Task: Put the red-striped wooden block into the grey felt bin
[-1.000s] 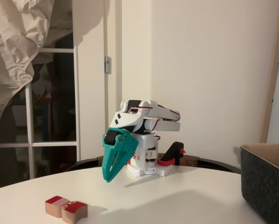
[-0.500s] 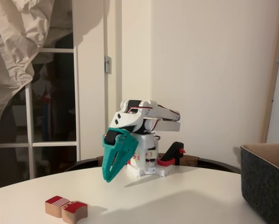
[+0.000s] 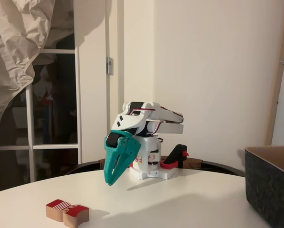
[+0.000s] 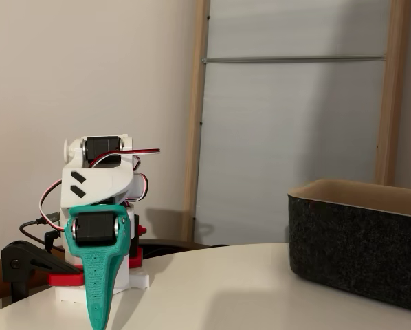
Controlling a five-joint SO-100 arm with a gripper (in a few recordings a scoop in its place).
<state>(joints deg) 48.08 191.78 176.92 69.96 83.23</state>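
One red-striped light-brown wooden block (image 3: 67, 212) on the white desk (image 3: 180, 204), one dark grey felt bin (image 4: 357, 254), teal tool (image 3: 110, 179) nearly closed, empty.

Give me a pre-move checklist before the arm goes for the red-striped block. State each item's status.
1. Claw empty: ok, nothing sits between its teal fingers, which look closed together.
2. Red-striped wooden block free to grasp: ok, it lies flat on the white table, apart from the claw and below it to the left in a fixed view.
3. Path from claw to block: ok, bare tabletop lies between them.
4. Grey felt bin ready: ok, it stands upright with its top open.
5. Bin contents: cannot tell, its floor is hidden by the walls.
6. Claw open wide enough for the block: not ok, it must open first.
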